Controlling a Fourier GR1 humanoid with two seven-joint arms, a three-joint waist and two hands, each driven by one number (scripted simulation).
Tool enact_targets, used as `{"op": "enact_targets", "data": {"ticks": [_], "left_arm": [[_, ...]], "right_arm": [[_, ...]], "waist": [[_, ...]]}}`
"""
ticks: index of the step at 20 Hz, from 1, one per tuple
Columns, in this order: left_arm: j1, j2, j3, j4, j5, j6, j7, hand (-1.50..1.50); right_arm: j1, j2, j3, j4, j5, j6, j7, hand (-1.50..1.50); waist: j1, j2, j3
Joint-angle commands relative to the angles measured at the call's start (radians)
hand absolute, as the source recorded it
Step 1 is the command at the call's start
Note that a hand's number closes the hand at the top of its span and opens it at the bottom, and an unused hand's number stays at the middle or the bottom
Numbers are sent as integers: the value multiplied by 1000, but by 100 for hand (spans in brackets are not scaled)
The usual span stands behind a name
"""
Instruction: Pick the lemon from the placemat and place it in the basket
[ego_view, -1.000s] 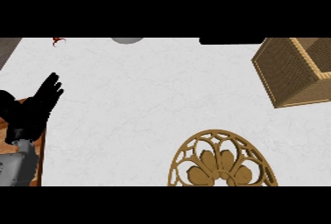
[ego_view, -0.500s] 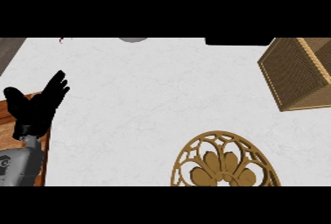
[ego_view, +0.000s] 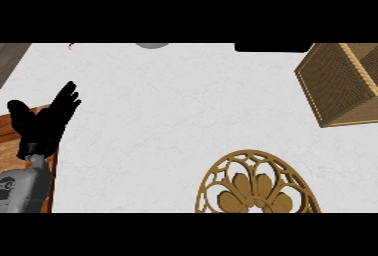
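Open left robot hand (ego_view: 46, 122) far from basket (ego_view: 341, 85)

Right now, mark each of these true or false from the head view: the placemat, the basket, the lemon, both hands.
1. The gold openwork placemat lies at the lower edge, right of centre. True.
2. A lemon sits on the placemat. False: no lemon shows on it or anywhere in view.
3. The wicker basket stands at the right edge, apart from the placemat. True.
4. The left hand is curled round a lemon. False: its fingers are straight and hold nothing, at the counter's left edge.
5. The right hand reaches over the basket. False: no right hand is in view.
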Motion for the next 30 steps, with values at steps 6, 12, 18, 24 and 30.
{"op": "enact_targets", "data": {"ticks": [6,12,18,24,30], "left_arm": [[-44,2,24,37,0,-10,18,0],[22,-13,10,-41,-14,-8,13,0],[15,-3,16,-52,4,-34,59,0],[6,-27,21,-34,-21,-15,45,0],[62,-48,2,-111,-42,1,40,0]], "right_arm": [[-183,21,33,439,106,58,-275,150],[-247,117,90,663,196,3,-411,150],[-236,187,11,803,240,-134,-429,-150],[-392,142,20,1010,250,-43,-566,-150],[-440,148,-44,1085,195,-46,-599,-150]], "waist": [[-7,0,1],[1,-1,2],[-3,-1,2],[-10,-2,2],[-8,-4,2]]}}
